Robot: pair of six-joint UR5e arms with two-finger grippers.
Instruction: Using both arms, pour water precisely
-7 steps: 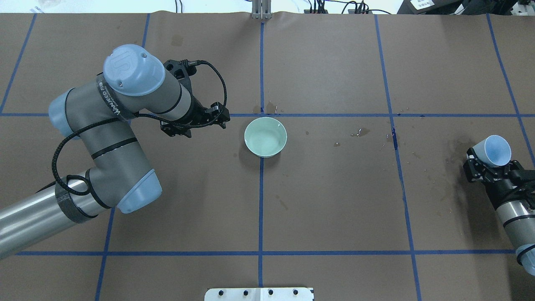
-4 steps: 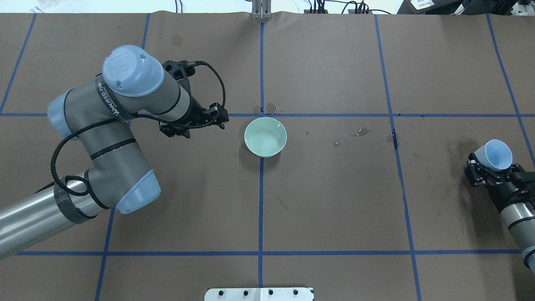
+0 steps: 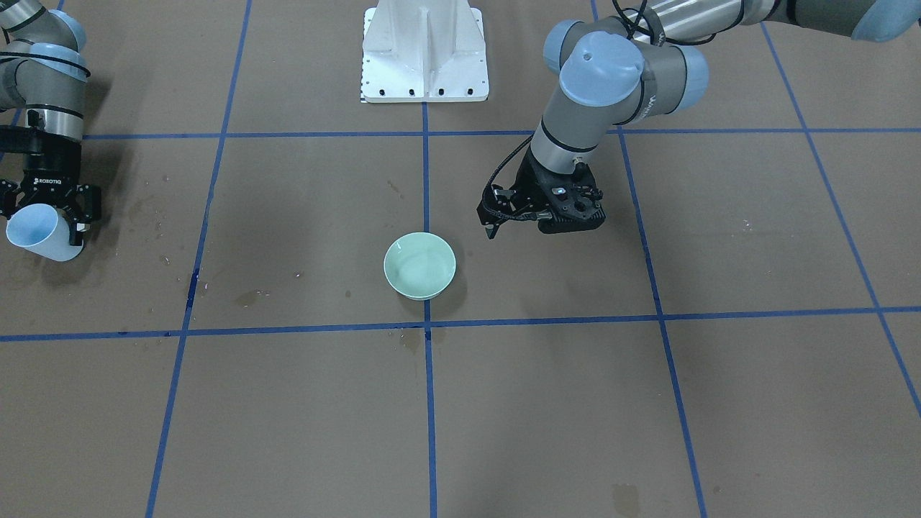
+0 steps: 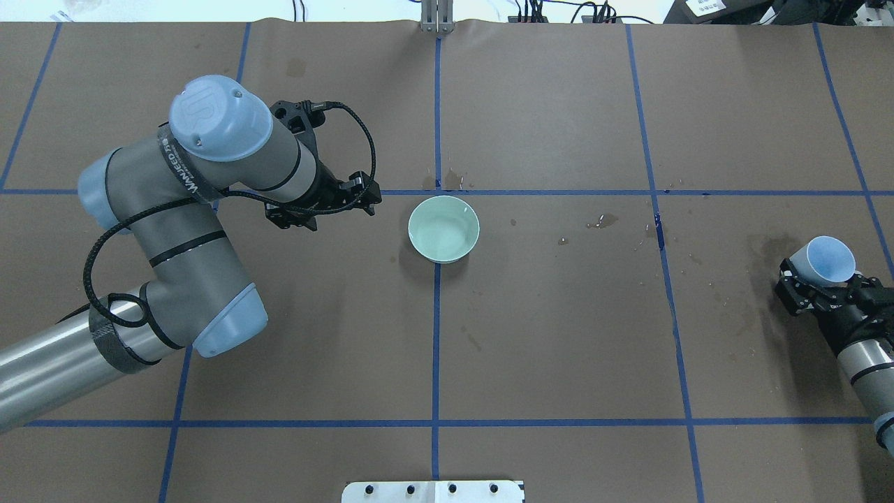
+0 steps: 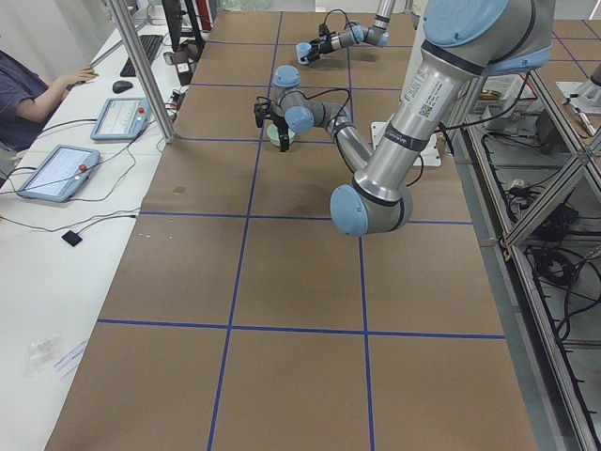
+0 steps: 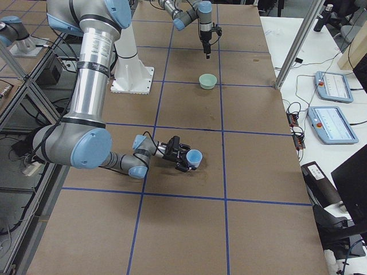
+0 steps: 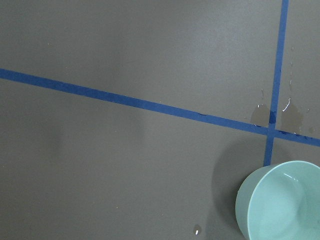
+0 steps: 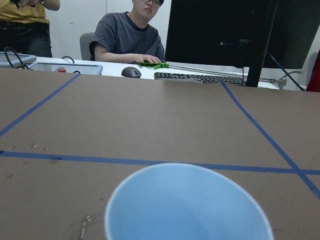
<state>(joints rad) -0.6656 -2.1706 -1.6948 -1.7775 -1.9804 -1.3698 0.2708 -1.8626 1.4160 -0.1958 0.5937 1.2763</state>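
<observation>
Water [image 4: 443, 230] shows only as a faint sheen inside the pale green bowl [image 4: 443, 228], which sits at the middle of the surface [image 4: 559, 349] on a blue tape line [image 4: 436, 335], just below a crossing of two lines. I read that sheen as liquid already in the bowl, so I judge at least one pour to be done, though I cannot tell how much is in there.

My right claw [image 4: 814, 290] is letting go of a light blue cup [image 4: 829, 260] at the far right edge of the surface, well apart from the bowl. The cup stands upright, its mouth facing up; from the right wrist view I see its blue interior [image 8: 187, 205] and cannot make out any water in it. It stands on the surface by a patch of dark stains [image 4: 765, 244], which I take for spills, not the water I am tracking.

My left claw [image 3: 543, 216] hangs near the bowl on its left side, not touching it and carrying nothing. Its fingers are spread wide open, as the front view shows. Its wrist camera looks down on bare surface with the bowl's rim [image 7: 282, 200] in the corner.

What is left, as I judge it, depends on whether the cup is spent: if so, it is already set down and only needs letting go.
</observation>
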